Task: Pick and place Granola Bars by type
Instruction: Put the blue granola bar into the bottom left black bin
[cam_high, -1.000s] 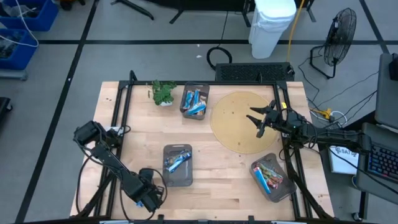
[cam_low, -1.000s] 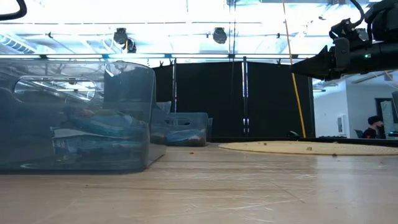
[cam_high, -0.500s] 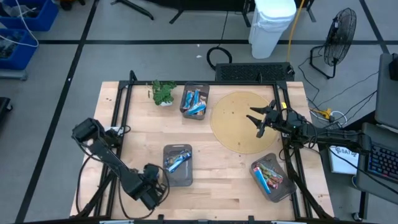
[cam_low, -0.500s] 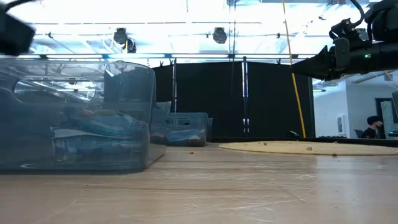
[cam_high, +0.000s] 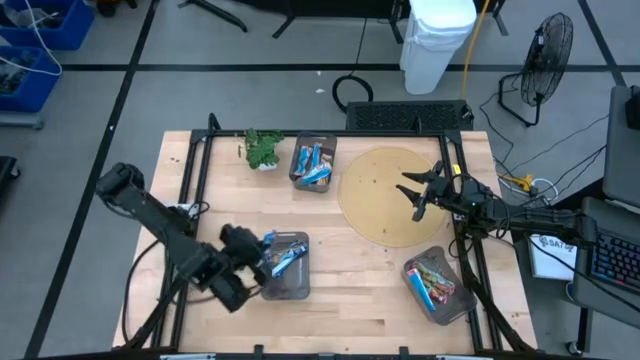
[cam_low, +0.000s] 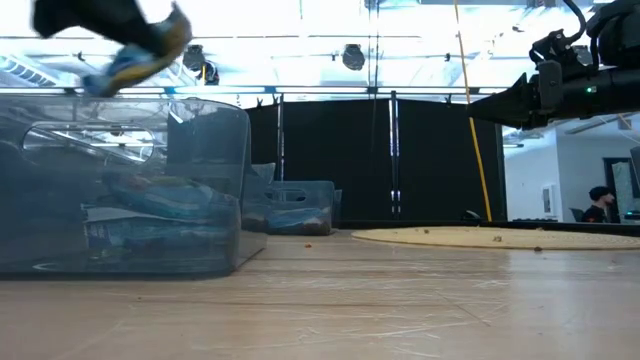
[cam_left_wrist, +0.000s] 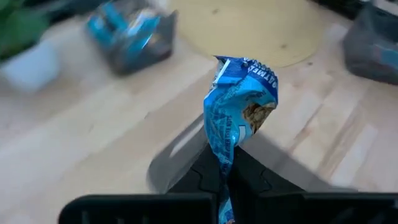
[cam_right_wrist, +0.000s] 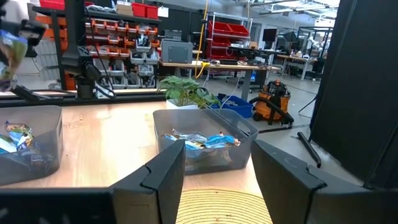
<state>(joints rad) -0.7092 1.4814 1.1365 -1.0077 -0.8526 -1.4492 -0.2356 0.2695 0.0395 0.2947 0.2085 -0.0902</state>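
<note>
Blue granola bar (cam_left_wrist: 239, 112) was clamped in left pincer (cam_high: 262, 262) beside near-edge bin (cam_high: 290, 285); carry step. Next: centre over bin, release. Right pincer (cam_high: 412, 192) was open over round mat (cam_high: 380, 200).

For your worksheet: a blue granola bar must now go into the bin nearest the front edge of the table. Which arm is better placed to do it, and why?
The left. Its gripper already pinches the blue bar beside that bin. The right gripper hangs open and empty over the round mat.
</note>
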